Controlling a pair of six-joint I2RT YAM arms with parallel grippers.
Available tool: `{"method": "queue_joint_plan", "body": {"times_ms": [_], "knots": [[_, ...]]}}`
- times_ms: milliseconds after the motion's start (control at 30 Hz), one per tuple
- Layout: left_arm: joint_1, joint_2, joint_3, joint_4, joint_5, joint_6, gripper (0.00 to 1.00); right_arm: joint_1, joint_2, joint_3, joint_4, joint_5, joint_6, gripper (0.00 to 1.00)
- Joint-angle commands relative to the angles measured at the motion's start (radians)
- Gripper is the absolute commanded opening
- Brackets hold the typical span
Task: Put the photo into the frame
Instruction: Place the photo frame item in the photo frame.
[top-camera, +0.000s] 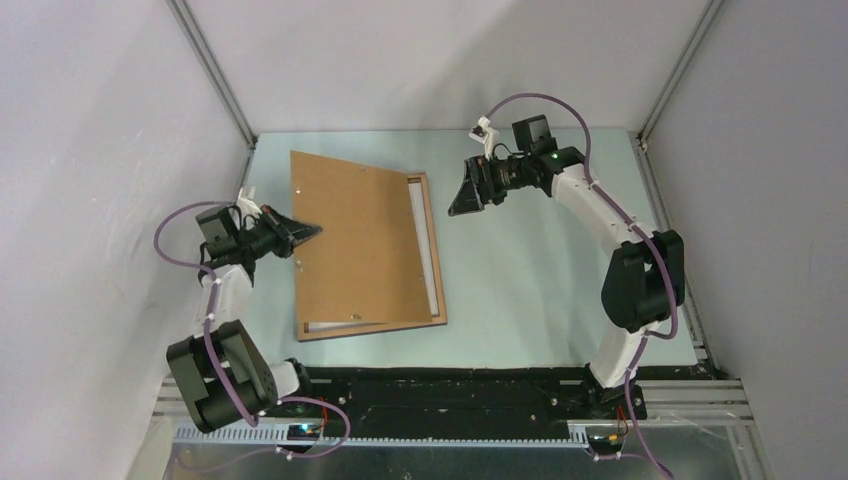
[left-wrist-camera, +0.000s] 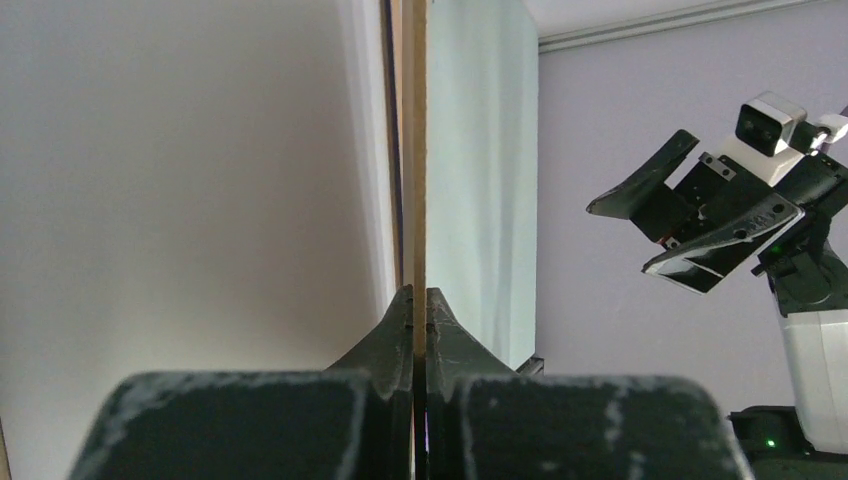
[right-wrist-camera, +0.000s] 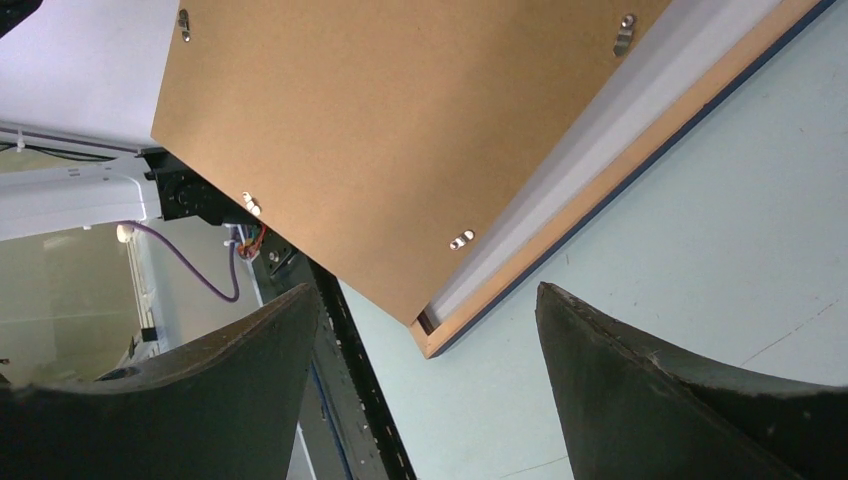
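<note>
Frame (top-camera: 435, 250), seen from above, lies on the table (top-camera: 540, 270) left of centre, wood-coloured rails showing along its right and near sides. The brown board (top-camera: 355, 240) covers most of it, skewed, its left side overhanging the frame. A white strip (top-camera: 424, 240) shows between the board and the right rail; whether that is the photo's back cannot be told. The left pincer (top-camera: 312, 231) is clamped on the board's left edge. The right pincer (top-camera: 460, 190) hangs near the frame's far right corner, apart from it, jaws spread.

From the left wrist, the board (left-wrist-camera: 420, 150) appears edge-on as a thin brown line running straight up from the left pincer (left-wrist-camera: 420, 300), whose two fingers press on it from both sides. The right pincer (left-wrist-camera: 618, 240) is visible across the table, wide open and holding nothing.

From the right wrist, the right pincer (right-wrist-camera: 430, 295) stands wide apart and touches nothing. Beyond its fingers lies a corner of the frame (right-wrist-camera: 610, 195), wood on top with a blue outer edge. The board (right-wrist-camera: 400, 130) with its small metal tabs (right-wrist-camera: 462, 240) overlaps it, and the white strip (right-wrist-camera: 600, 145) runs between board and rail.
</note>
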Motion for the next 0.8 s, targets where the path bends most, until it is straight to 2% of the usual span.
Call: {"method": "queue_joint_plan", "body": {"times_ms": [0,767], "knots": [[0.009,0.021,0.068,0.020,0.053,0.022,0.00,0.006,0.017,0.018,0.025,0.001,-0.002,0.84],[0.009,0.184,0.113,0.171,0.080,-0.069,0.00,0.009,0.037,-0.008,0.034,0.004,-0.002,0.83]]}}
